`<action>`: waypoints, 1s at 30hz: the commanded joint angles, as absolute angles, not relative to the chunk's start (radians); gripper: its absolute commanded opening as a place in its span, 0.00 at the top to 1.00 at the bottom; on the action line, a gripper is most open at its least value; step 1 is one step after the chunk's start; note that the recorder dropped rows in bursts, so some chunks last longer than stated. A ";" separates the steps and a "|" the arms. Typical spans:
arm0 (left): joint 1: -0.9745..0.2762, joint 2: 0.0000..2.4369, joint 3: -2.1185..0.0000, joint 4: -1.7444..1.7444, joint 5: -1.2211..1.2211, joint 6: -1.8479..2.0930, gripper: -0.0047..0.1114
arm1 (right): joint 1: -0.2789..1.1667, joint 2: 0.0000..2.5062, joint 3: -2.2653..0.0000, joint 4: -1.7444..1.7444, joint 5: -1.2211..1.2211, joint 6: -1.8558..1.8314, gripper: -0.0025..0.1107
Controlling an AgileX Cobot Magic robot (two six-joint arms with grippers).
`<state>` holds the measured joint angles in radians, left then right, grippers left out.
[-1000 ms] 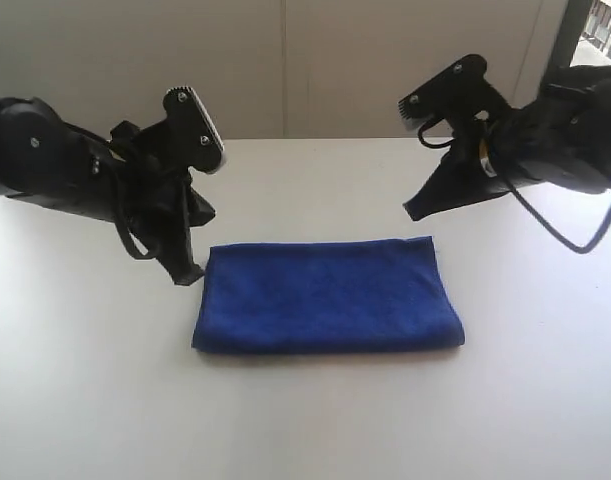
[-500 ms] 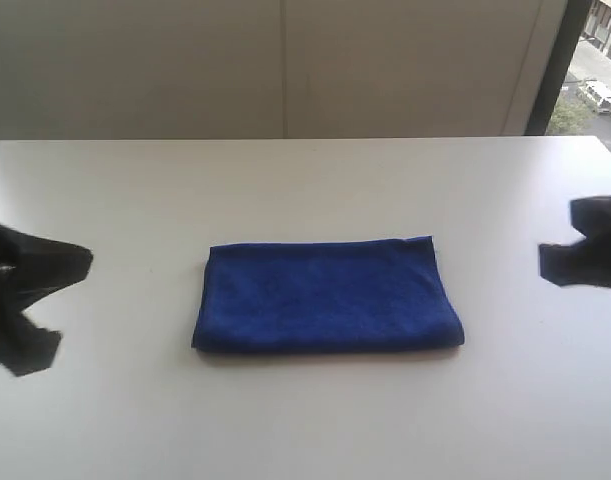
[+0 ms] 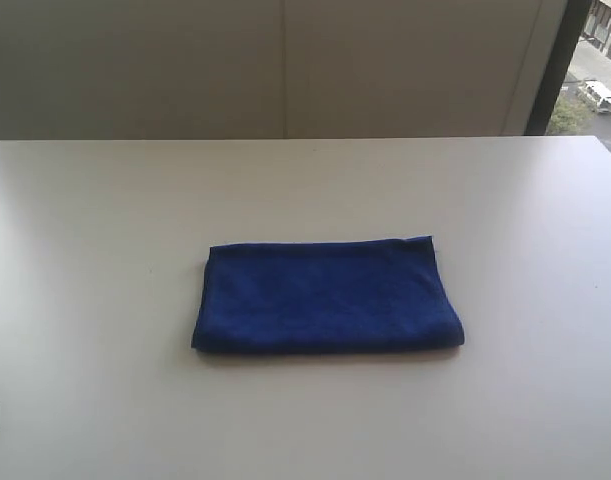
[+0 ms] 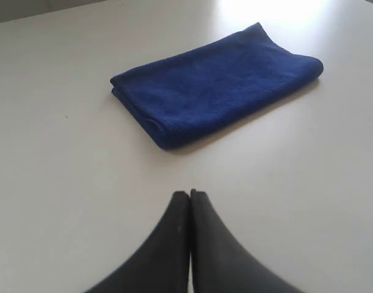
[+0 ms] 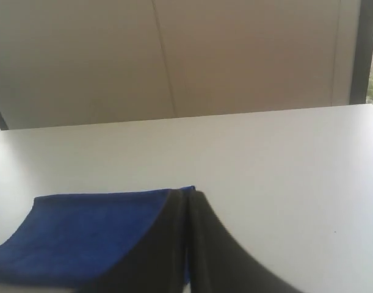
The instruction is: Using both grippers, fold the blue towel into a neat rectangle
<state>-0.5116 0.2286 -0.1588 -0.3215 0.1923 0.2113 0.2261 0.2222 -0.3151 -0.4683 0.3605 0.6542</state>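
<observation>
- The blue towel (image 3: 328, 296) lies folded in a neat rectangle, so the job looks finished.
- The left gripper (image 4: 190, 194) and right gripper (image 5: 187, 195) hang clear of it, jaws closed and empty.

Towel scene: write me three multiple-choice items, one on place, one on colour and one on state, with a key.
1. Where on the table does the towel lie?
A. around the middle
B. hanging over the near edge
C. against the far wall

2. What colour is the towel?
A. red
B. blue
C. green

3. What state is the towel in?
A. crumpled in a heap
B. rolled into a tube
C. folded into a flat rectangle

Key:
1. A, bare table shows on every side of it.
2. B, it is deep blue in all views.
3. C, the left wrist view shows stacked layers at one end.
</observation>
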 commanded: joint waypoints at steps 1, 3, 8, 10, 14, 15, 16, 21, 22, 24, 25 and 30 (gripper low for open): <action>-0.511 0.222 -0.154 -0.336 0.206 0.202 0.96 | 0.221 0.219 -0.310 -0.468 0.343 0.659 0.98; -0.511 0.222 -0.154 -0.336 0.203 0.202 0.96 | 0.221 0.219 -0.310 -0.468 0.343 0.659 0.98; -0.511 0.222 -0.154 -0.336 0.203 0.202 0.96 | 0.221 0.219 -0.310 -0.468 0.343 0.659 0.98; -0.511 0.222 -0.154 -0.336 0.203 0.202 0.96 | 0.221 0.219 -0.310 -0.468 0.343 0.659 0.98; -0.511 0.222 -0.154 -0.336 0.203 0.202 0.96 | 0.221 0.219 -0.310 -0.468 0.343 0.659 0.98; -0.511 0.222 -0.154 -0.336 0.203 0.202 0.96 | 0.221 0.219 -0.310 -0.468 0.343 0.659 0.98; -0.511 0.220 -0.154 -0.336 0.203 0.202 0.96 | 0.221 0.219 -0.310 -0.468 0.343 0.659 0.98; -0.360 0.121 -0.154 -0.336 0.211 0.202 0.96 | 0.221 0.219 -0.310 -0.468 0.343 0.659 0.98; -0.316 0.094 -0.154 -0.336 0.211 0.202 0.96 | 0.221 0.219 -0.310 -0.468 0.343 0.659 0.98; -0.213 0.020 -0.154 -0.333 0.211 0.202 0.96 | 0.221 0.219 -0.310 -0.468 0.343 0.659 0.98; -0.167 0.000 -0.154 -0.333 0.211 0.202 0.96 | 0.221 0.219 -0.310 -0.468 0.343 0.659 0.98; -0.065 0.000 -0.154 -0.333 0.191 0.197 0.96 | 0.221 0.212 -0.310 -0.468 0.341 0.659 0.98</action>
<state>-0.0988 0.0076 -0.1588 -0.3215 0.1963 0.2092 0.2261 0.2215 -0.3151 -0.4683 0.3547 0.6542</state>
